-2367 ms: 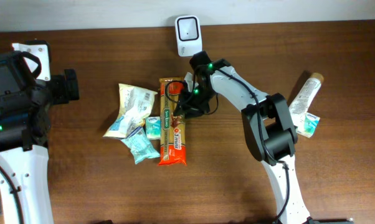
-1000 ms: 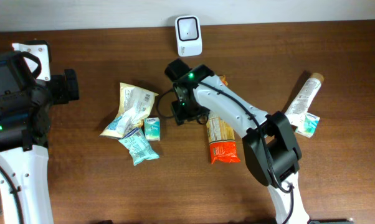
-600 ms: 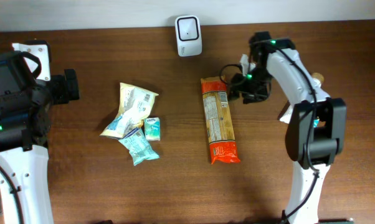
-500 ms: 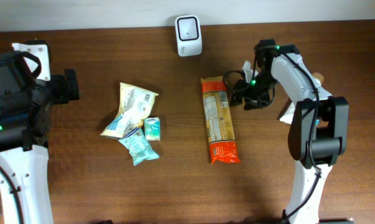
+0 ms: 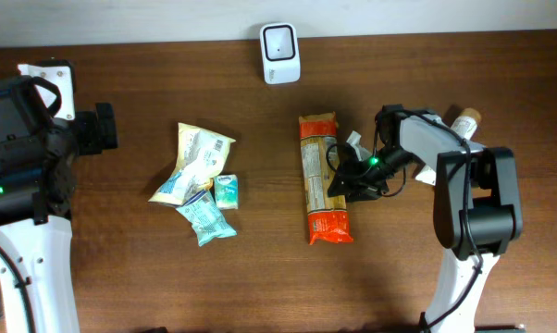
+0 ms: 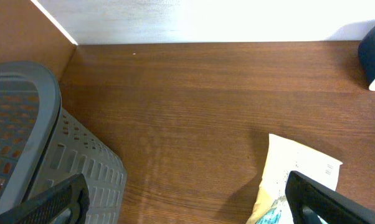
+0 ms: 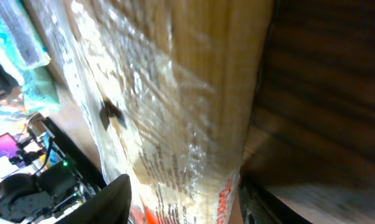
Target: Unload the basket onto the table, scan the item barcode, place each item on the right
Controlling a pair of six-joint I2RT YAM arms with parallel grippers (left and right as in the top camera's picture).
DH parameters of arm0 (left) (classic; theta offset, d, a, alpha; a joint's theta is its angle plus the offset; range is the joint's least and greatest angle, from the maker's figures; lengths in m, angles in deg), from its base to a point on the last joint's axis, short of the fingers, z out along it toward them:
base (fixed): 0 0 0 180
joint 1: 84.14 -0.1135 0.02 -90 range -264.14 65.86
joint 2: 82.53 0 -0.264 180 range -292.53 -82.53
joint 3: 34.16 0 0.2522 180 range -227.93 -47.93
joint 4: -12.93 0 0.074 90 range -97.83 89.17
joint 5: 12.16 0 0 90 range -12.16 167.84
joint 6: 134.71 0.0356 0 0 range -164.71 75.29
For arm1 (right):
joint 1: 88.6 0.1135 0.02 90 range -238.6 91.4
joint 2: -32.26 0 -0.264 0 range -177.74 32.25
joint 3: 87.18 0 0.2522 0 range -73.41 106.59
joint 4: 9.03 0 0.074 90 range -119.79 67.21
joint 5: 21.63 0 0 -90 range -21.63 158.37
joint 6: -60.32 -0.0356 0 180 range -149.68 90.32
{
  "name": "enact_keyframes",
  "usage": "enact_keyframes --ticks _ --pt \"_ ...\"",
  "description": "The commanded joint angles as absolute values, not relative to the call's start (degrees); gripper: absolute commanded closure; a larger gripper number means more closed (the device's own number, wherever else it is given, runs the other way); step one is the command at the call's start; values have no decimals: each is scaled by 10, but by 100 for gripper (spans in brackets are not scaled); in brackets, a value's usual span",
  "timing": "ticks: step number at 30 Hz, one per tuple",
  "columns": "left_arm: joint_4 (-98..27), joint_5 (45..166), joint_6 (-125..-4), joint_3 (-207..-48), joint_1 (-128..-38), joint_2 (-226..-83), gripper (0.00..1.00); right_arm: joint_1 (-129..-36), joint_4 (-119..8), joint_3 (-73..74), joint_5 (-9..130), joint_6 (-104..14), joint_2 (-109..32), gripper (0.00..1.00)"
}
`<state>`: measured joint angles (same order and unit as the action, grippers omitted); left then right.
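Orange-and-clear wrapping is marking the task's item: the long pasta pack (image 5: 319,176) is lying flat on the wooden table (image 5: 121,277), right of centre. One short end is pointing toward the scanner (image 5: 280,41), which is standing well apart at the far edge. Your right gripper (image 5: 345,182) is sitting low against the pack's right flank, about mid-length. In the right wrist view its fingers (image 7: 113,200) are showing on either side of the wrapper, which is filling the gap between them. Whether they are pinching it or merely straddling it cannot be told. Your left gripper (image 6: 186,186) is hanging at the table's left end with its fingers spread wide and nothing between them, and a grey basket (image 6: 44,143) is standing just beside it. A cream snack packet (image 5: 197,159), a small teal box (image 5: 227,190) and a teal pouch (image 5: 207,218) are lying clustered left of the pack, apart from it. A tube (image 5: 462,123) is lying beyond the right arm, partly hidden.
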<state>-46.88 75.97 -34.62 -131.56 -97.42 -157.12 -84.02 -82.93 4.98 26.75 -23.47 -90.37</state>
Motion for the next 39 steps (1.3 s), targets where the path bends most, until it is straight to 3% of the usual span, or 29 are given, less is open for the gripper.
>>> enact_keyframes --ticks 1,5,9,12,17,22,24,26,27,28,29,35,39 --pt "-468 766 -339 -1322 -977 -1571 1 -838 -798 5 312 -227 -926 44" --pt "-468 766 -339 -1322 -977 -1571 1 -838 -754 -8 308 -241 -926 50" --pt "-468 766 -339 -1322 -977 -1571 1 -838 -743 -8 298 -241 -926 49" --pt "-468 766 -339 -1322 -977 -1571 1 -858 -835 20 298 -184 -926 18" --pt "-468 766 -339 -1322 -977 -1571 1 -872 -868 48 286 -151 -926 14" --pt "-468 766 -339 -1322 -977 -1571 1 -822 -737 -23 269 -232 -926 23" --pt "-468 766 -339 -1322 -977 -1571 1 -809 -707 -45 286 -269 -926 46" --pt "-468 766 -339 -1322 -977 -1571 1 -811 -707 -46 288 -270 -926 56" --pt "-468 766 -339 -1322 -977 -1571 1 -811 -707 -46 288 -270 -926 68" --pt "-468 766 -339 -1322 -977 -1571 1 -811 -707 -46 288 -270 -926 86" --pt "-468 766 -339 -1322 -977 -1571 1 -811 -707 -46 287 -270 -926 94" --pt "-468 766 -339 -1322 -977 -1571 1 -811 -741 11 308 -281 -865 96" --pt "-468 766 -339 -1322 -977 -1571 1 -767 -812 94 478 -341 -776 96"
